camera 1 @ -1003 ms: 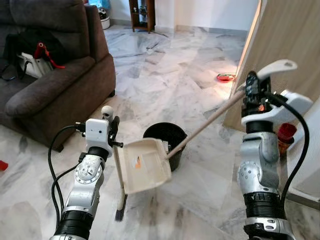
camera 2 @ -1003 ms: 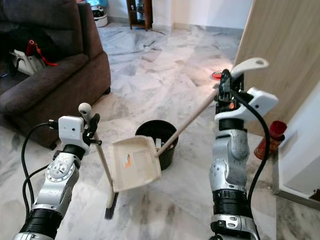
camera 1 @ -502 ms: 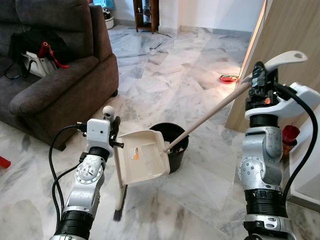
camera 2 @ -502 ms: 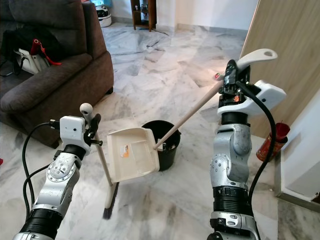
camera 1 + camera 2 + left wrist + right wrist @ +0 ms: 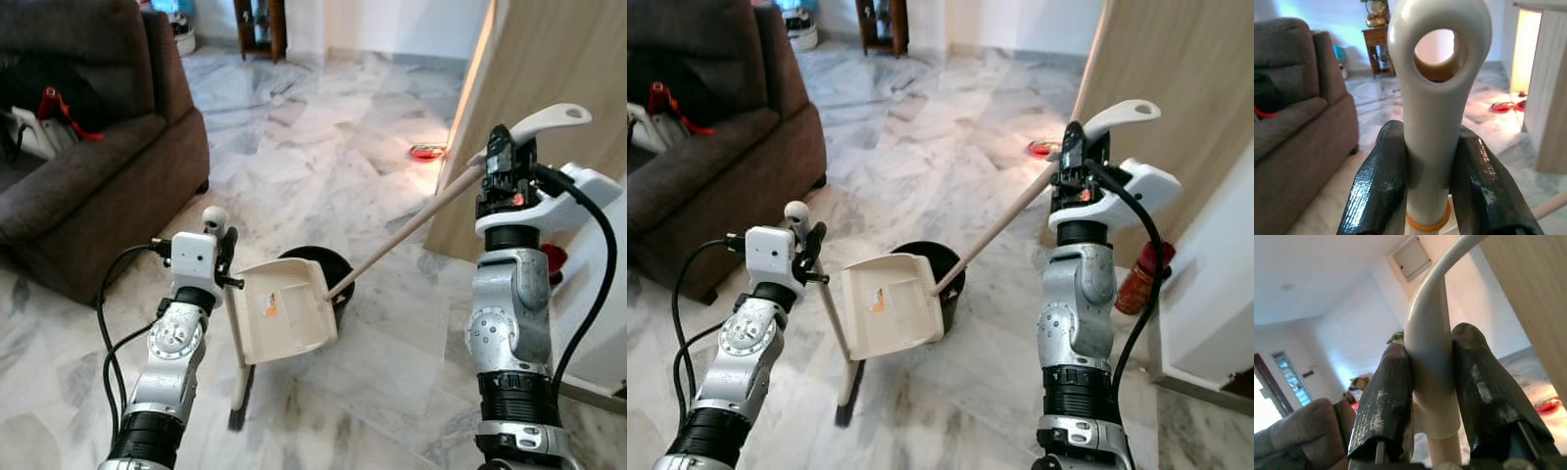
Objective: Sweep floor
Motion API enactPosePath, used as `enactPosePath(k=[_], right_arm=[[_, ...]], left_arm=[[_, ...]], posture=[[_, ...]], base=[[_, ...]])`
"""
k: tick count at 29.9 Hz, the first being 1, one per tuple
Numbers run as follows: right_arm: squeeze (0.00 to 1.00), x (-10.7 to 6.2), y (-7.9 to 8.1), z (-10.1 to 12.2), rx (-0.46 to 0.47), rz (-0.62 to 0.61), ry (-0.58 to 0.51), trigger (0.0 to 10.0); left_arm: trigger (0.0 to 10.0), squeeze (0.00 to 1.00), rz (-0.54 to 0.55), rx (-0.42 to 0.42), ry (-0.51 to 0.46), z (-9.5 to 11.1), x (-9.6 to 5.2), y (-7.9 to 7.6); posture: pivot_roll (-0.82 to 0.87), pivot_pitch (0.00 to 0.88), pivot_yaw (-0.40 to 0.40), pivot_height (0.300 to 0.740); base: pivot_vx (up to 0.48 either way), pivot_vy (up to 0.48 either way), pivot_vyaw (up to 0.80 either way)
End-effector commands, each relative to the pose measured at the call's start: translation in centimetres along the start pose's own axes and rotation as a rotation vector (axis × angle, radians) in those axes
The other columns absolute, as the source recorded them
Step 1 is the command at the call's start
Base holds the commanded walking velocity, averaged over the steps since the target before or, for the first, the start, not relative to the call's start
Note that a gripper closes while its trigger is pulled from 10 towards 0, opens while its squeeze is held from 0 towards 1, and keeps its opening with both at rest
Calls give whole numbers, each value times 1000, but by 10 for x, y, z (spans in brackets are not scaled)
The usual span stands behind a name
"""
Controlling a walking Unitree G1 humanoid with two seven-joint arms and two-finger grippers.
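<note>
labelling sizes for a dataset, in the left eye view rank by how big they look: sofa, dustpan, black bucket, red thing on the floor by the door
1. sofa
2. dustpan, though nearness to the camera enlarges it
3. black bucket, partly hidden behind the dustpan, so unsure
4. red thing, far off

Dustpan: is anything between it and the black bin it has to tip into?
Nothing visible stands between them. The dustpan, held by its long handle in the right gripper, hangs tilted right at the near rim of the black bin. The broom in the left gripper stands beside the pan on the robot's left, off that path.
</note>
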State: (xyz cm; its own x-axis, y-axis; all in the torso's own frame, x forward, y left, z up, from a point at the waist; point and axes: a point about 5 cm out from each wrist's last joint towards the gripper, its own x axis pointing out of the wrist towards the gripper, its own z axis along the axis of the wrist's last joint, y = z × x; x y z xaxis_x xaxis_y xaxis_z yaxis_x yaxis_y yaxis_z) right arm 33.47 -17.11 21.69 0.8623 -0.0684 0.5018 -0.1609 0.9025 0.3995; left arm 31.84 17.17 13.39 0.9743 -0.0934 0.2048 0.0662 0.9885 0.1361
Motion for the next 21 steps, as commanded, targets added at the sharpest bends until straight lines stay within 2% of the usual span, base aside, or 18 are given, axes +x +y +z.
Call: enactPosePath(k=[1, 21], right_arm=[[0, 4, 1, 10, 36, -6, -53, 10000], [0, 4, 0, 10, 40, -14, -52, 10000]], left_arm=[[10000, 0, -17, 2, -42, 9, 5, -5], [10000, 0, -9, -1, -47, 10, 5, -4]], posture=[[62, 20, 52, 740], [66, 34, 49, 740]], base=[[240, 0, 0], [230, 0, 0]])
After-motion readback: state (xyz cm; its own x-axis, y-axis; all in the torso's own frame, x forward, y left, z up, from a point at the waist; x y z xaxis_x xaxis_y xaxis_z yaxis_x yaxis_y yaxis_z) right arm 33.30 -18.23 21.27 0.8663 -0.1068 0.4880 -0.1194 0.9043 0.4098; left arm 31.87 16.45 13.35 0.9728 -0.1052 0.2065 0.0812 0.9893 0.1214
